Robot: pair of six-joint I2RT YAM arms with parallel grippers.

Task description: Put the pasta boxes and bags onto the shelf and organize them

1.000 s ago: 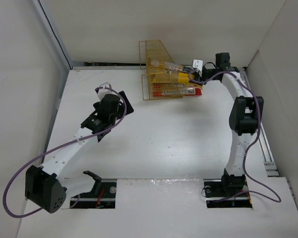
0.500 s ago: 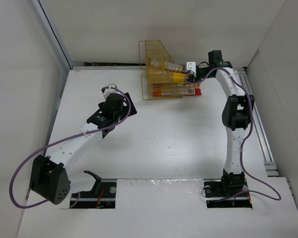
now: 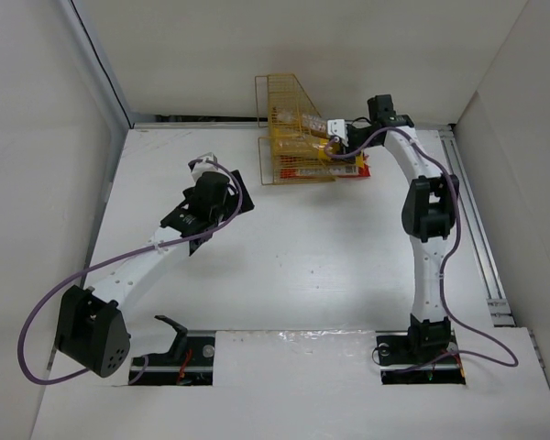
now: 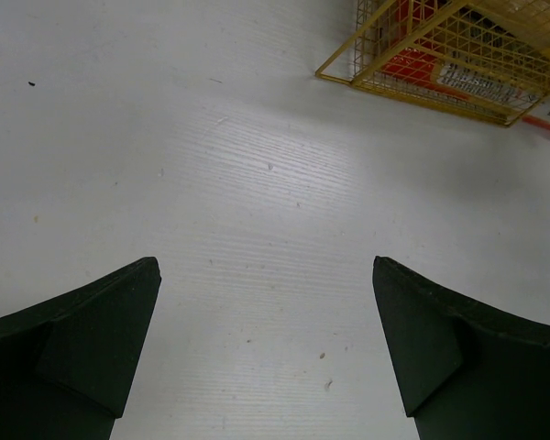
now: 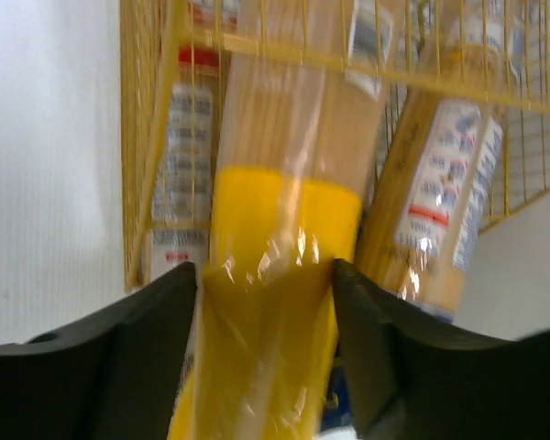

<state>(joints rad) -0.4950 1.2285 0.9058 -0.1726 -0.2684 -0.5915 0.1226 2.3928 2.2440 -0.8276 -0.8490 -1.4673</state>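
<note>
The yellow wire shelf [image 3: 291, 128] stands at the back of the table. My right gripper [image 3: 342, 139] is at its right end, opening around the plain yellow bag [image 5: 280, 238], whose far end lies inside the upper tier [image 5: 348, 64]. A clear pasta bag with a blue-and-white label [image 5: 445, 206] lies behind it. The red-and-white box [image 3: 348, 168] lies in the lower tier and sticks out to the right; it also shows in the right wrist view [image 5: 185, 147]. My left gripper [image 3: 227, 197] is open and empty over bare table [image 4: 266, 266].
The shelf's corner [image 4: 440, 55] with the red-and-white box [image 4: 412, 64] shows at the top right of the left wrist view. White walls enclose the table on the left, back and right. A metal rail [image 3: 481, 238] runs along the right edge.
My right gripper has moved left toward the shelf, pushing the yellow bag further into the upper tier. My left arm shifted slightly forward, then stayed still.
</note>
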